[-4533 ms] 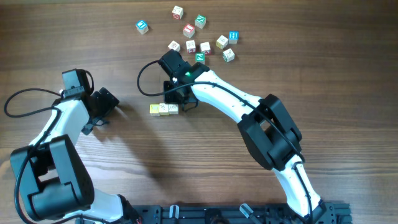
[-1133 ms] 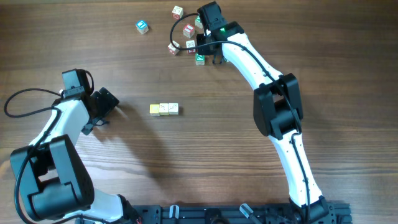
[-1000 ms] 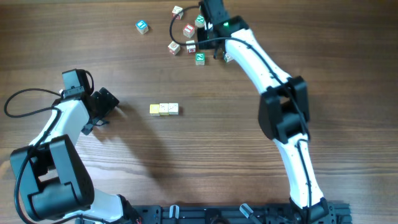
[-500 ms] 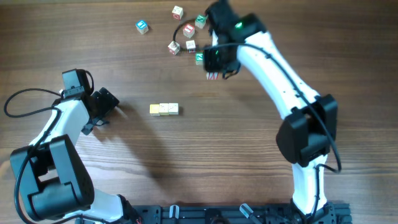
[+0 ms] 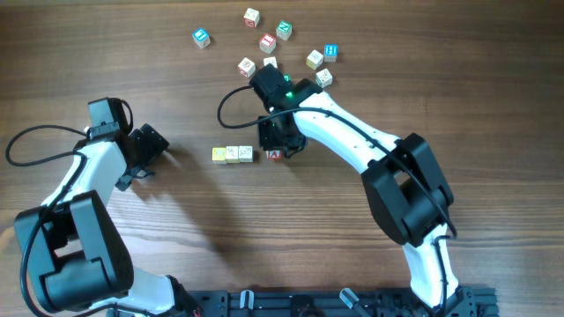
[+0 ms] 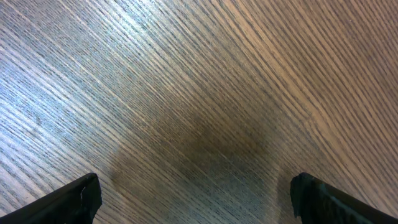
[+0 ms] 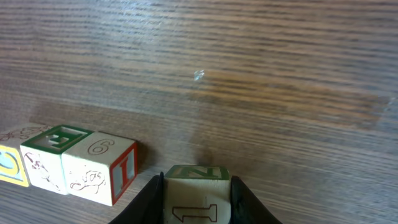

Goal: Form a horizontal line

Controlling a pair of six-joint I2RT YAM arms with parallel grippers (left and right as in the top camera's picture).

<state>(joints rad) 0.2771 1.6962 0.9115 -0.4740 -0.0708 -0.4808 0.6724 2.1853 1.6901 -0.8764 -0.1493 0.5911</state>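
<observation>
From where I stand, the right gripper [image 5: 275, 148] has its fingers closed partway on a letter cube [image 7: 198, 198], green N on its far side, pinched by its sides. It hangs just right of the horizontal line [image 5: 232, 154], three cubes touching in a row mid-table, with a small gap between. The left gripper [image 6: 196, 196] is spread wide over the bare table [image 6: 199, 74], holding nothing. Loose cubes [image 5: 268, 41] lie at the far side.

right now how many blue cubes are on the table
2: left blue cube, apart at the scatter's upper left; right blue cube at its right edge. The right arm may hide more.
</observation>
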